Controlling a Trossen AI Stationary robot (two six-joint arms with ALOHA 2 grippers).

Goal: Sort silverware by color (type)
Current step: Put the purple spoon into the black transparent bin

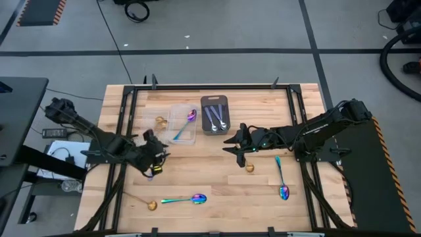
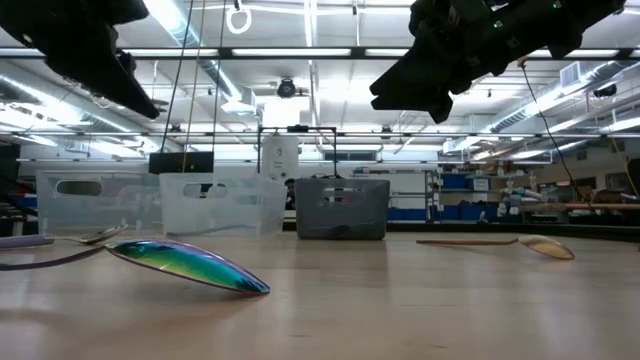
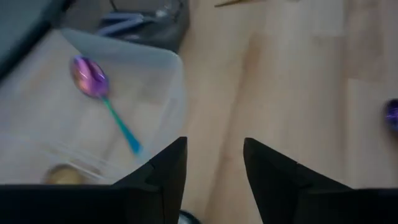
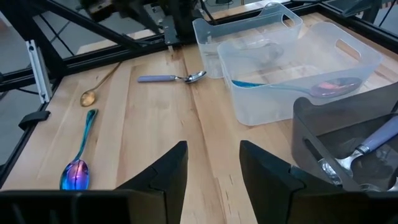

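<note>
Spoons scattered on the wooden tabletop (image 1: 217, 191), both grippers empty above it.

The left gripper (image 1: 158, 160) hangs with fingers parted near the left edge, just beside the clear container (image 1: 187, 136) holding one rainbow spoon (image 1: 186, 123). The right gripper (image 1: 237, 141) hovers spread mid-table beside the gray tray (image 1: 214, 100) of silver spoons (image 1: 216, 117). Another rainbow spoon (image 1: 185, 199) and a gold spoon (image 1: 148, 205) lie near the front edge; a third rainbow spoon (image 1: 281, 179) lies toward the right edge.

The table holds 3 rainbow spoons (image 1: 187, 199), 4 gold spoons (image 1: 250, 168) and at least 3 silver spoons (image 4: 171, 78); those bunched in the tray resist a firm count. There are 2 clear containers (image 4: 273, 109) and 1 dark gray tray (image 2: 342, 210).
</note>
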